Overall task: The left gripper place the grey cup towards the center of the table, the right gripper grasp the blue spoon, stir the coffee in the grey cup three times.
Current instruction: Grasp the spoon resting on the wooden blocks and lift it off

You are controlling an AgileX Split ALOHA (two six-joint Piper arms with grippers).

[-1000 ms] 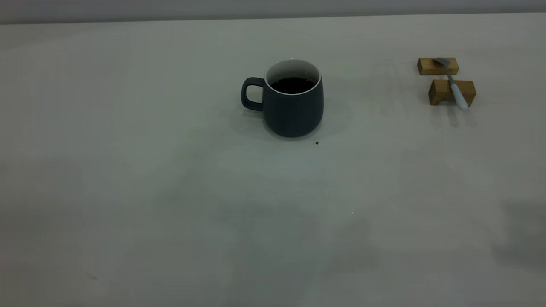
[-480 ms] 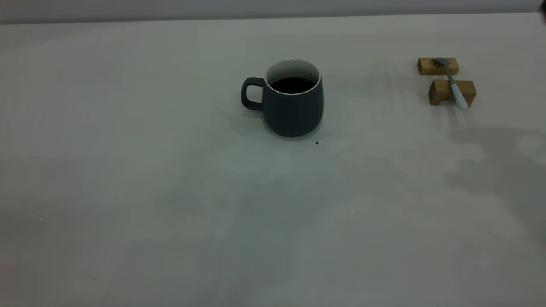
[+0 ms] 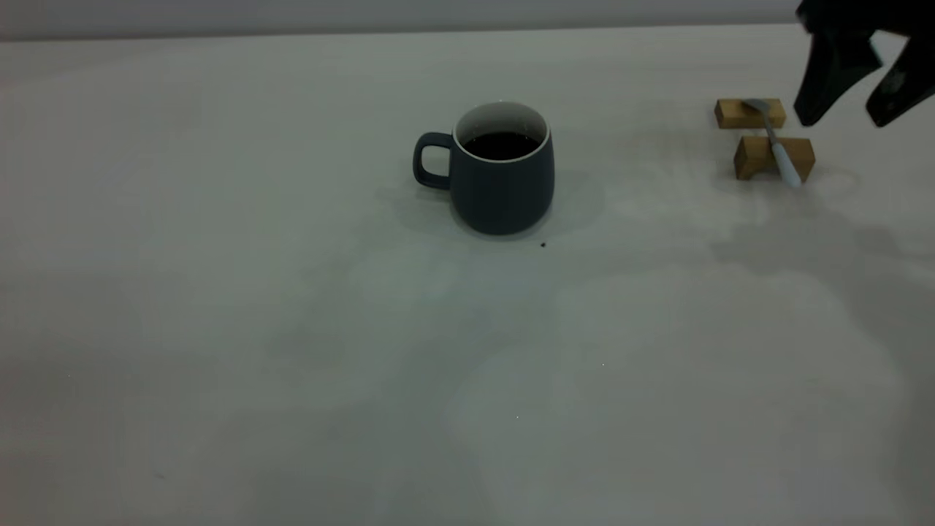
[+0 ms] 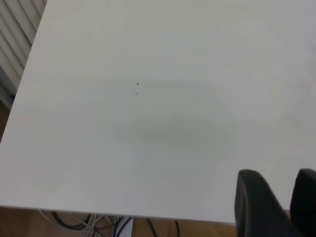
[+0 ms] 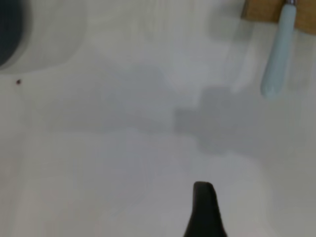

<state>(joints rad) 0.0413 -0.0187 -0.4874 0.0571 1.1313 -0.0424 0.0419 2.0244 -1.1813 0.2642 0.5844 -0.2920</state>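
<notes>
The grey cup (image 3: 502,183) stands upright near the middle of the table (image 3: 292,343), handle to the left, with dark coffee (image 3: 501,145) inside. At the far right the blue spoon (image 3: 776,145) lies across two wooden blocks (image 3: 751,158), its pale handle toward the front. My right gripper (image 3: 840,120) hangs open just right of the spoon and above it, touching nothing. The right wrist view shows the spoon handle (image 5: 276,57), the cup's edge (image 5: 7,34) and one finger (image 5: 203,212). My left gripper (image 4: 284,185) is open over bare table near the table's edge, far from the cup.
The two wooden blocks, one behind the other (image 3: 749,113), hold the spoon off the surface. A tiny dark speck (image 3: 543,245) lies just in front of the cup. Cables (image 4: 98,222) hang below the table edge in the left wrist view.
My right gripper has come into view at the upper right, and its shadow has slid across the table toward the spoon. Cup and spoon have not moved.
</notes>
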